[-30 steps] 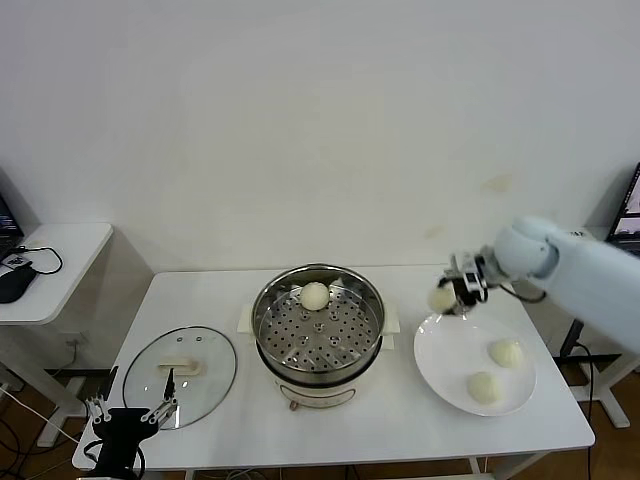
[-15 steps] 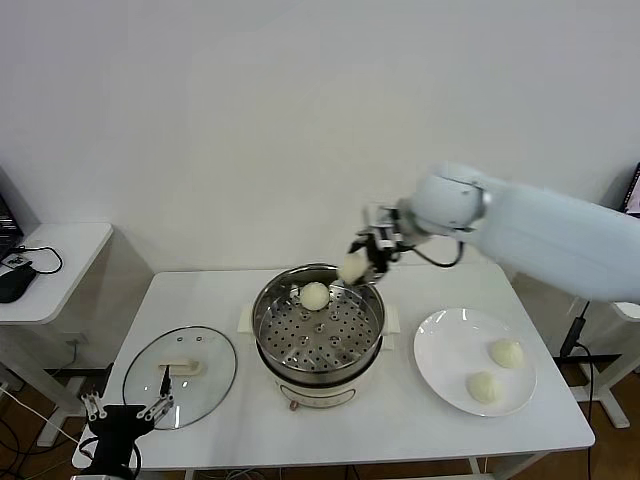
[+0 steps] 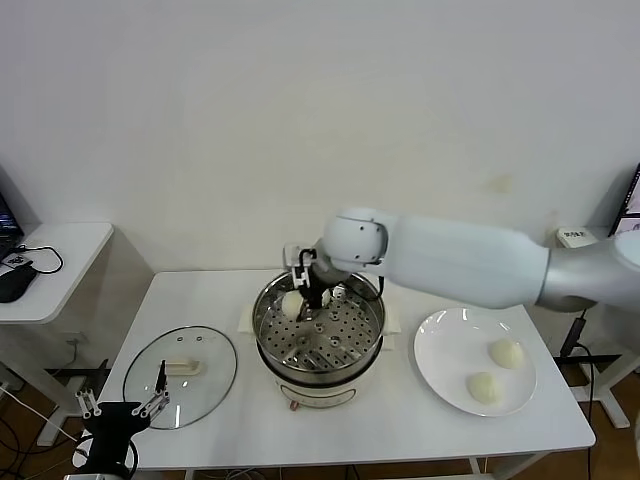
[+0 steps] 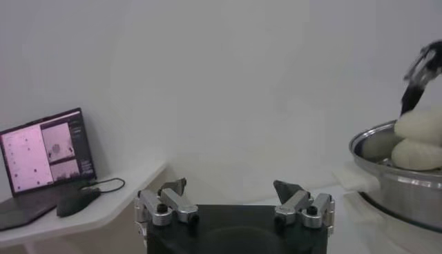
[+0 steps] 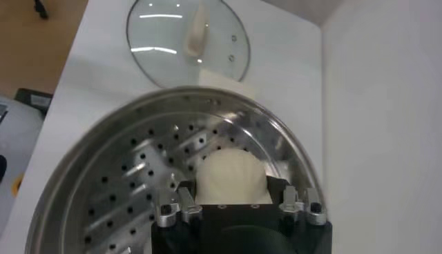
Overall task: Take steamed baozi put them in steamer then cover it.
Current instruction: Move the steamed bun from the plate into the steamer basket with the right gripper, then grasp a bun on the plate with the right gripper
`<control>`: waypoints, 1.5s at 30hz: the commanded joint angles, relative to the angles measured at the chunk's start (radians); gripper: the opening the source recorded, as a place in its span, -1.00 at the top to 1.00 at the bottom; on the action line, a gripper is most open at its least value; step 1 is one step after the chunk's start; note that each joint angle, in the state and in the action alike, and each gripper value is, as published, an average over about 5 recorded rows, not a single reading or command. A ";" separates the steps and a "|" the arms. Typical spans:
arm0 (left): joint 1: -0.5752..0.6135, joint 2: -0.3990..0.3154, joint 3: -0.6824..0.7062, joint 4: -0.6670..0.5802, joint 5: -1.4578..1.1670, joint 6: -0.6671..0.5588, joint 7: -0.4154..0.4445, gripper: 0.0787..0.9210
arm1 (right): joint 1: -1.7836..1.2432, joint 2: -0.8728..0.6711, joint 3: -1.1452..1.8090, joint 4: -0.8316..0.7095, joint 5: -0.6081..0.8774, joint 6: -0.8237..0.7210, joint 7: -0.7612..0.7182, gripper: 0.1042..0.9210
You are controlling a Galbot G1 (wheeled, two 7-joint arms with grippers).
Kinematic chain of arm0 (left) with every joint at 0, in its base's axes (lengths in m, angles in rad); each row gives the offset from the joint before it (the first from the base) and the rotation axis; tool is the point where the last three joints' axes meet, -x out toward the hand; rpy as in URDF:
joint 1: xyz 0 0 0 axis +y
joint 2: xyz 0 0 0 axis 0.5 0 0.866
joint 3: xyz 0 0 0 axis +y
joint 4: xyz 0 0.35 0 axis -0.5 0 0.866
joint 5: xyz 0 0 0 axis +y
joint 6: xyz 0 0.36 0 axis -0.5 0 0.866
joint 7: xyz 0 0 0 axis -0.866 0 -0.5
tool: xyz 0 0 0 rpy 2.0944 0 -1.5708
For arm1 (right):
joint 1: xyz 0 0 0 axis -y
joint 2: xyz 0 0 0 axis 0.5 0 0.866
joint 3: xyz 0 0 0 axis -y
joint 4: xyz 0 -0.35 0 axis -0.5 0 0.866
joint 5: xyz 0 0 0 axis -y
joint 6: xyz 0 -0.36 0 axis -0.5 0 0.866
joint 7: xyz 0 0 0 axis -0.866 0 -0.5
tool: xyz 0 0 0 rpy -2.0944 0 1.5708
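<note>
Left gripper (image 3: 122,409) parked raised off table's (image 3: 420,425) front-left corner, fingers spread, by cover (image 3: 180,375). Two baozi (image 3: 483,387) on plate (image 3: 450,360). Right gripper (image 3: 311,296) just above steamer (image 3: 318,330), pinching baozi (image 5: 231,177) at far-left wall; another (image 3: 335,294) beside.

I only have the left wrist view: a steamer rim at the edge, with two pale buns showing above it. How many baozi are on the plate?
Observer: Two steamed baozi lie on the white plate, to the right of the steamer in the head view.
Reviewer: Where is the lid?
Observer: The glass cover lies flat on the table to the left of the steamer, handle up, just beyond the parked left gripper.
Reviewer: And the right arm?
Observer: The right gripper is just above the steamer basket, with a baozi directly in front of it over the perforated bottom.
</note>
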 commanded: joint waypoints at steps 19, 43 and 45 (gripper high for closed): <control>-0.007 0.005 0.002 0.002 -0.001 0.000 0.001 -0.77 | -0.082 0.092 0.009 -0.093 -0.004 -0.016 0.029 -0.48; -0.014 0.021 0.013 0.010 -0.008 0.002 0.004 -0.77 | 0.164 -0.685 0.027 0.251 -0.390 0.332 -0.427 -0.76; -0.016 0.022 0.016 0.014 -0.007 0.003 0.005 -0.77 | 0.135 -0.746 0.021 0.262 -0.444 0.367 -0.434 -0.76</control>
